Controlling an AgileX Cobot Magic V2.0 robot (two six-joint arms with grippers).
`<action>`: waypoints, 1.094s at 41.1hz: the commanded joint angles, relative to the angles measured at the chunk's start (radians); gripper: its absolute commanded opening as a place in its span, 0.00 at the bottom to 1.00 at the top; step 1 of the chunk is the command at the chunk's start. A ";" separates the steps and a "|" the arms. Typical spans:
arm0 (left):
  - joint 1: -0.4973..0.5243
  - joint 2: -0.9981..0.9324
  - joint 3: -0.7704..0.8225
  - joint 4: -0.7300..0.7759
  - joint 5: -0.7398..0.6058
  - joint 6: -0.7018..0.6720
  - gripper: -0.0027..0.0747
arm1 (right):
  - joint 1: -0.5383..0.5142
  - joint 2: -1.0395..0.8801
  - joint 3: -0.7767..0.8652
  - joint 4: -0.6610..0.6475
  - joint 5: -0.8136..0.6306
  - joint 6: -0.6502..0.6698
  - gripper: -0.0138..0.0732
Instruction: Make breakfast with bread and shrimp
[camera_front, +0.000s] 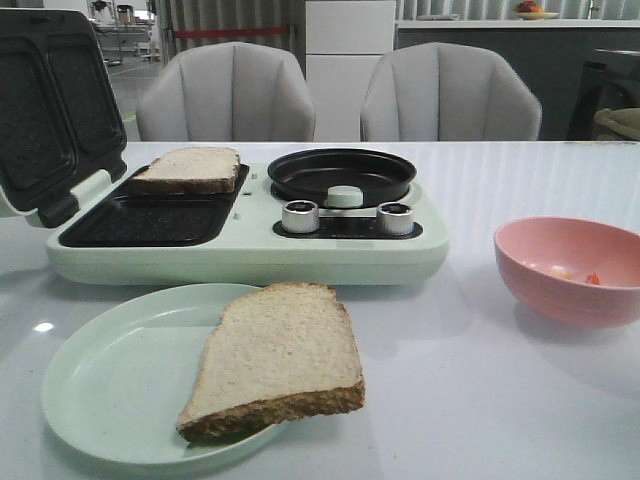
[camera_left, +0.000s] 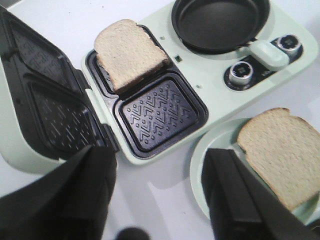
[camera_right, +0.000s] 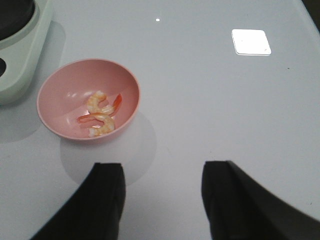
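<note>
Bread (camera_front: 275, 360): one slice on the pale green plate (camera_front: 110, 385), overhanging its rim, crust edge nearest the robot, rounded top pointing away; second slice (camera_front: 190, 168) on the sandwich maker's (camera_front: 250, 245) far grill well.
Shrimp (camera_right: 100, 114): two curled, touching, in the pink bowl (camera_right: 60, 90).
Left end effector (camera_left: 160, 200): wide, empty, above the counter (camera_front: 480, 400).
Right end effector (camera_right: 162, 200): wide, empty, near the bowl.

White glossy counter (camera_front: 520, 400), ceiling light glare on it at 8 o'clock. Two grey padded chairs (camera_front: 228, 95) (camera_front: 450, 92) behind it at 11 and 1 o'clock. White cabinet (camera_front: 349, 60) between them at 12. Dark wall unit with a shelf (camera_front: 500, 22) at 1–2 o'clock.
</note>
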 joint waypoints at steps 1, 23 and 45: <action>0.000 -0.130 0.068 -0.017 -0.067 0.001 0.60 | -0.002 0.009 -0.025 -0.014 -0.076 -0.006 0.70; 0.000 -0.574 0.450 -0.064 -0.111 0.001 0.60 | -0.002 0.009 -0.019 -0.014 -0.079 -0.006 0.70; 0.000 -0.575 0.452 -0.064 -0.207 0.001 0.60 | -0.001 0.249 -0.132 0.739 0.131 -0.508 0.61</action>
